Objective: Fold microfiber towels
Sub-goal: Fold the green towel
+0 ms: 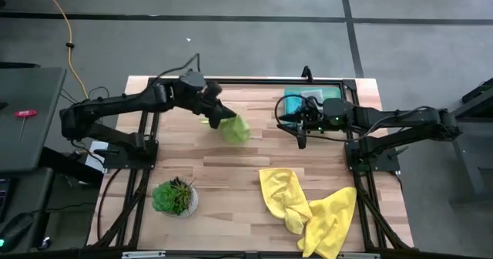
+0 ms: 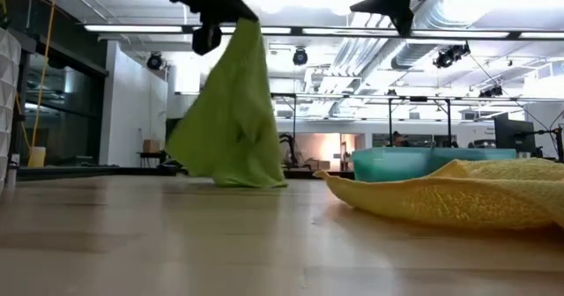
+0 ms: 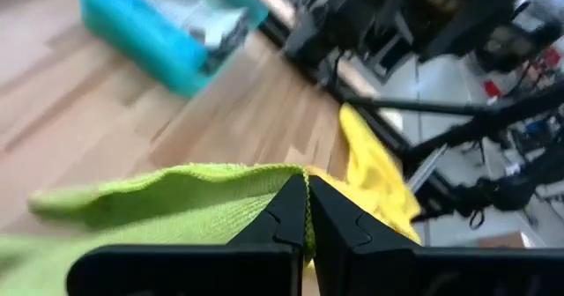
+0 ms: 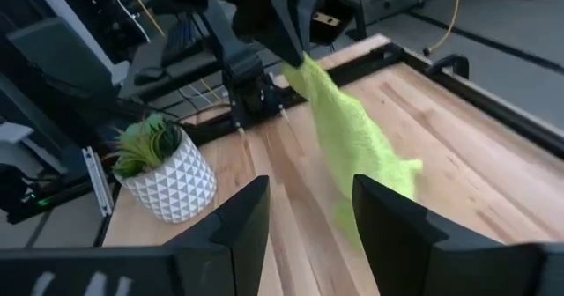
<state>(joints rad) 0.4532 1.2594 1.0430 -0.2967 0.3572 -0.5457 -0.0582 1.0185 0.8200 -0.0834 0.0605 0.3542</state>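
**Left gripper lifts the lime green towel by one edge**

High view: the left gripper point(image 1: 214, 112) is over the far middle of the table point(image 1: 231, 174), pinched on the lime green towel point(image 1: 236, 128), which bunches just beside it. The right gripper point(image 1: 300, 136) hangs to the right of it, by the teal bin point(image 1: 296, 103) at the far edge. The yellow towel point(image 1: 308, 205) lies crumpled at the near right; a potted plant point(image 1: 176, 197) stands at the near left.

Low view: the lime green towel point(image 2: 231, 120) hangs in a drape from the left gripper point(image 2: 210, 33), its lower hem at the tabletop; whether it touches, I cannot tell. The yellow towel point(image 2: 458, 195) lies rumpled in front of the bin point(image 2: 397, 164).

Left wrist view: the fingers point(image 3: 282, 221) are pressed together on the towel's edge point(image 3: 176, 199), a detail the overhead hides.

Right wrist view: the right gripper point(image 4: 308, 221) stands partly open, holding nothing, facing the hanging towel point(image 4: 352, 137) and the plant point(image 4: 163, 168).
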